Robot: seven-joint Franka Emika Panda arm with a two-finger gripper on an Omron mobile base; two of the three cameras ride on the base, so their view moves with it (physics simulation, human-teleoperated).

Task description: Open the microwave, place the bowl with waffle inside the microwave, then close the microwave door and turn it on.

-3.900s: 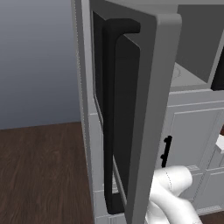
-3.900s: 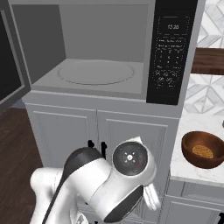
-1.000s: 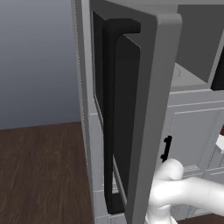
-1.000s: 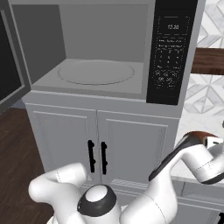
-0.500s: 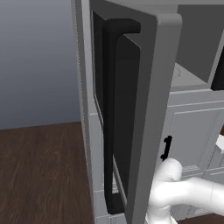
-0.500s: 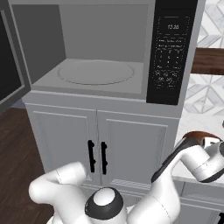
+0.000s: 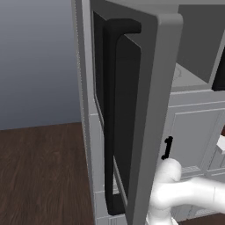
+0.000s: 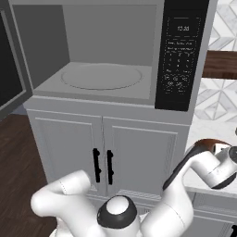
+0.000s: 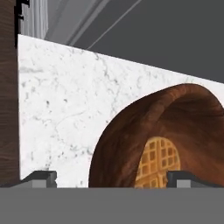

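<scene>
The room has a dark wood floor (image 7: 39,176) and a plain grey wall (image 7: 37,61) to the left, and white cabinets (image 8: 106,152) with short black handles stand under the microwave (image 8: 111,51). The microwave is open, its light grey cavity showing a round turntable (image 8: 102,76), with a dark keypad panel (image 8: 181,53) on its right. The door (image 7: 145,110) swings out wide to the left, its long black handle (image 7: 110,118) upright along the free edge. Right of the cabinets lies a white marble surface (image 9: 61,113) backed by patterned tile (image 8: 222,97). The brown bowl (image 9: 131,144) sits on that surface, close beside the microwave's cabinet, with the waffle (image 9: 157,164) inside. The gripper (image 9: 111,177) hangs spread over the bowl, one tip beyond its rim and one above its hollow, pinching nothing.
</scene>
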